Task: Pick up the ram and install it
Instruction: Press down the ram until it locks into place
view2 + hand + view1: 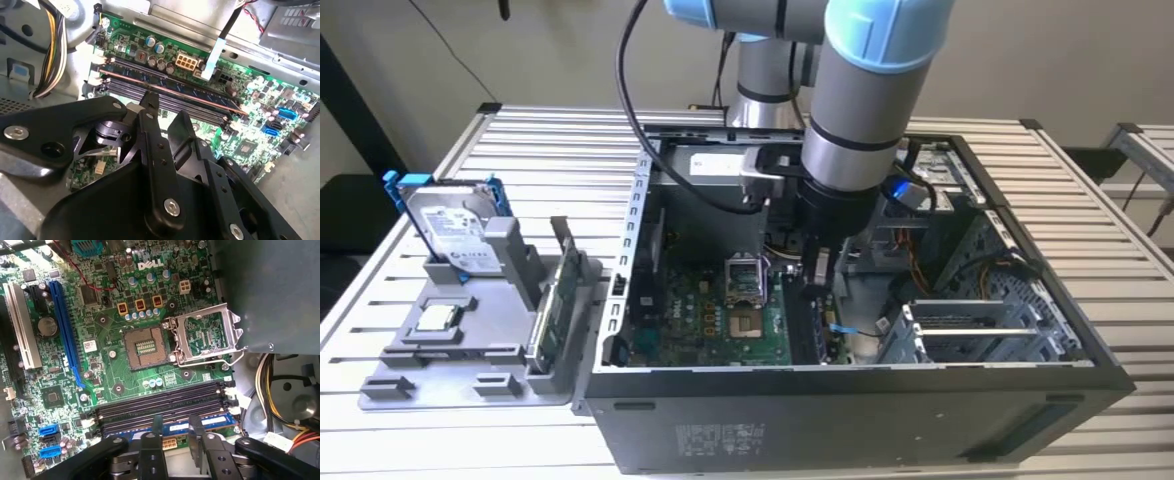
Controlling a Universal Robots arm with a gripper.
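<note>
Ram (200,426) sits in motherboard slot just beneath gripper (172,432).

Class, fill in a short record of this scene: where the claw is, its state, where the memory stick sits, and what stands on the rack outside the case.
Claw position: black claw low inside the open grey computer case, over the memory slots
Claw state: open, holding nothing
Ram: long blue memory stick with white labels in the slot nearest the claw
Rack: grey holder carries silver-labelled hard drive and green circuit card
</note>
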